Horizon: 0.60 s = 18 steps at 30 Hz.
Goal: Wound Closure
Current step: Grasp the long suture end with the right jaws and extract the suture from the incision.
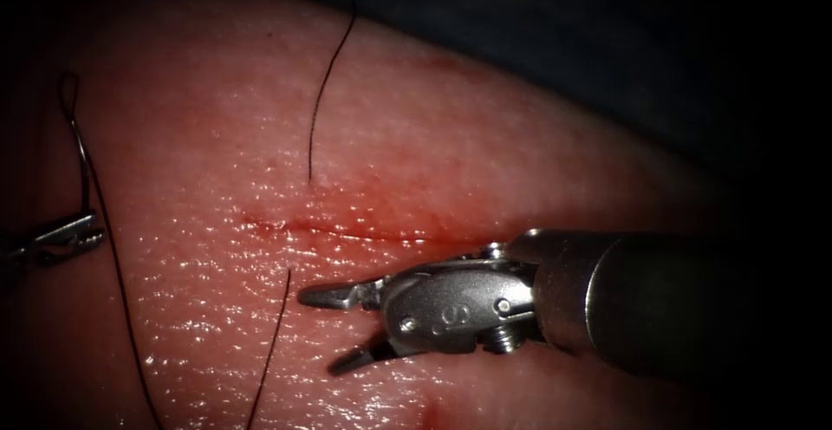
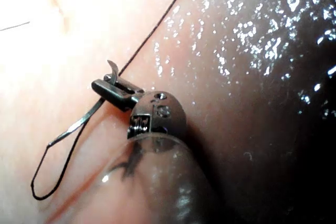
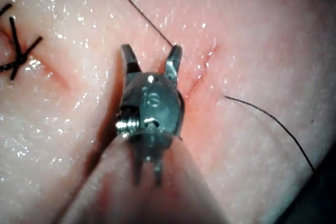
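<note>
The tissue (image 1: pixel 485 161) carries a short cut (image 1: pixel 334 231) wet with red fluid. Far to the left of the cut, my left tool (image 1: pixel 91 235) (image 2: pixel 105 88) is shut on the thin curved needle (image 1: pixel 82 166) (image 2: pixel 79 123) near one end; the needle is out of the tissue. Thread (image 1: pixel 117 291) (image 2: pixel 152 32) loops from the needle's other end. One thread strand (image 1: pixel 322 92) meets the tissue just beyond the cut, and another (image 1: pixel 273 343) leaves it on the near side. My right tool (image 1: pixel 319 332) (image 3: pixel 151 50) hovers open by the cut, holding nothing.
A tied stitch with crossed cut ends (image 3: pixel 16 45) sits on the tissue away from my right tool. A loose thread strand (image 3: pixel 268 119) runs across the tissue. The right tool's thick shaft (image 1: pixel 659 304) covers the tissue right of the cut.
</note>
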Available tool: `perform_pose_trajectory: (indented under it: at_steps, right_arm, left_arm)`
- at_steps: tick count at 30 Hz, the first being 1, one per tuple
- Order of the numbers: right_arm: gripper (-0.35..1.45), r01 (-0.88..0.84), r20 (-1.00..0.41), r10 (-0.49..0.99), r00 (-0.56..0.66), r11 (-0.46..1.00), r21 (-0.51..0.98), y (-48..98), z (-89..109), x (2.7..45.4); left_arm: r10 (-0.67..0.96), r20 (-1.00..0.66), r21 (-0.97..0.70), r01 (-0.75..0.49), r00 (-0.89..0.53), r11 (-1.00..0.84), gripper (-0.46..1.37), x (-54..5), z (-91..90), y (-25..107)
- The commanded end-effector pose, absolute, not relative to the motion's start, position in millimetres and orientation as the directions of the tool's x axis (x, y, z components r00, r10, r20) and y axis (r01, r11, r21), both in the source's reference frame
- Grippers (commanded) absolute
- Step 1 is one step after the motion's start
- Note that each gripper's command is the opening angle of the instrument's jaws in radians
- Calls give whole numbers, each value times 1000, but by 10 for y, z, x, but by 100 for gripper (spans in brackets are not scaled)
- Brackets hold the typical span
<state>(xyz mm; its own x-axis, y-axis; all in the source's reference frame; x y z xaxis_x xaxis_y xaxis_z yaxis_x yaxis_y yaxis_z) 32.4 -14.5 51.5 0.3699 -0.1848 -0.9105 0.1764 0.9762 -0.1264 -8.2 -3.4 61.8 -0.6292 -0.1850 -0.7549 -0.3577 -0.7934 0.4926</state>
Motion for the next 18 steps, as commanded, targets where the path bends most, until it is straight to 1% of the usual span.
perform_pose_trajectory:
  at_steps: [1,6,14,18]
  right_arm:
    - [142,170,-906,-203,372,974,-149,-144,519,326]
    - [140,156,-889,-243,388,968,-197,-146,535,335]
    - [134,145,-882,-253,398,967,-211,-146,553,349]
    - [139,141,-881,-252,402,967,-212,-144,559,360]
  left_arm:
    - [-185,-755,489,-352,-629,-798,-35,-82,618,-34]
    - [-185,-755,489,-352,-629,-798,-35,-82,618,-34]
    - [-185,-755,489,-352,-629,-798,-35,-82,618,-34]
    - [-185,-755,489,-352,-629,-798,-35,-82,618,-34]
